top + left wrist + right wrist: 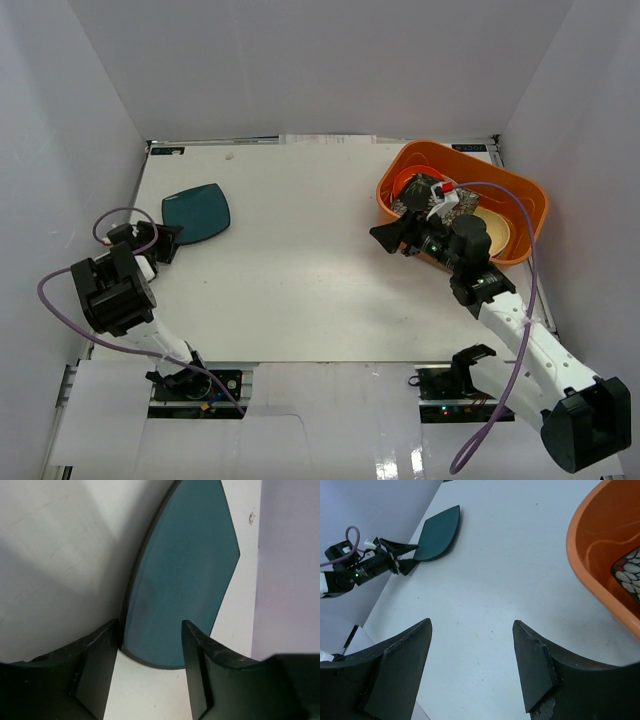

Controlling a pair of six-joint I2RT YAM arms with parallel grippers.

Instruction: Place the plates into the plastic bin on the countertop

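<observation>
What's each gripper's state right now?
Left gripper: open, straddling the near corner of the teal plate.
Right gripper: open, empty, beside the orange bin.

Bright, even overhead light; soft shadows on countertop (300, 270). Left wrist view slightly soft, perhaps defocus.

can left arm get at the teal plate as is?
Probably yes. The left gripper is open right at the teal plate's near corner. Nothing lies between them, and the plate sits alone on the countertop.
</observation>
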